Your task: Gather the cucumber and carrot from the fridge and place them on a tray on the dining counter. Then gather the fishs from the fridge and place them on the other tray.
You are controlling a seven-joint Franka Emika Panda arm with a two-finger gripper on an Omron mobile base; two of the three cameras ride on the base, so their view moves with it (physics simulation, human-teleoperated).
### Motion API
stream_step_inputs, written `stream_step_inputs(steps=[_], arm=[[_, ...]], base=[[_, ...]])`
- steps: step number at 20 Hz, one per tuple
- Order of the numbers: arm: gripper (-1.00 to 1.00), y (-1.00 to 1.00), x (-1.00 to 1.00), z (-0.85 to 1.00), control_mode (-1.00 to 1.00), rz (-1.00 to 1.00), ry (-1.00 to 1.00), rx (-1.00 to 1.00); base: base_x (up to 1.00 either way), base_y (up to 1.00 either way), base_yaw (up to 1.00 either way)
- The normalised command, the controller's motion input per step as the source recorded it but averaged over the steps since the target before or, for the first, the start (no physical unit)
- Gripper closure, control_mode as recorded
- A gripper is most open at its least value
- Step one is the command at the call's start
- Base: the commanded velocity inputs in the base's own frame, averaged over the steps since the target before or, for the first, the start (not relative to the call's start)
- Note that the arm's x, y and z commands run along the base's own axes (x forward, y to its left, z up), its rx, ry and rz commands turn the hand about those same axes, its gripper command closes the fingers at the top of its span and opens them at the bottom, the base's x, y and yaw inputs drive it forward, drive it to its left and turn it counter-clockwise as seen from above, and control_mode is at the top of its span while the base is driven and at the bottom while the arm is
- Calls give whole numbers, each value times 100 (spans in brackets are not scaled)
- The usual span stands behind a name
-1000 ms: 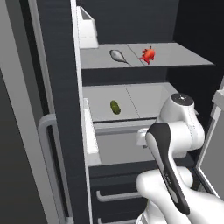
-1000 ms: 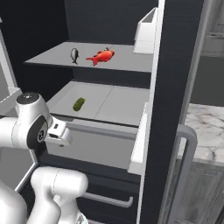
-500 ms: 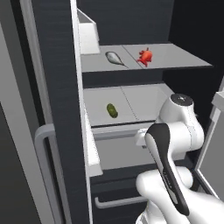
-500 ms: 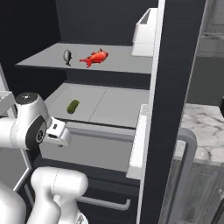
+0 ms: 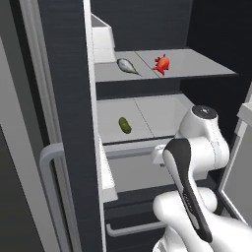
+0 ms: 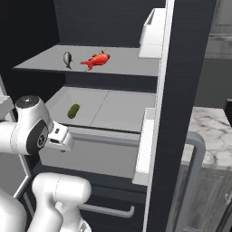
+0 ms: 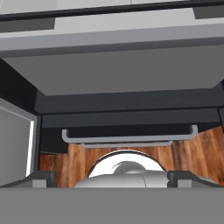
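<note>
Base keeps rolling toward the open fridge (image 5: 69,123): over the last second the whole scene grows and slides in both base views, so that's camera motion, not objects. Cucumber (image 5: 124,125) sits alone on the lower shelf (image 6: 113,111); red fish (image 5: 161,63) and silver fish (image 5: 127,66) lie just beside each other on the shelf above. We see no carrot. Tool (image 7: 112,177) is fully released, empty, aimed low at the drawer handles (image 7: 129,137). We judge nothing gathered yet; cucumber reach comes next.
</note>
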Motion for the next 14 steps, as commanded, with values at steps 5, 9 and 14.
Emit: stream_step_inputs(steps=[5,9,14], arm=[[-100,0,0,0,100,0,0,0],[-100,12,43,17,-100,0,-1,0],[-100,16,82,34,-100,0,-6,0]], base=[[78,14,-1],[19,5,0],[0,0,0]])
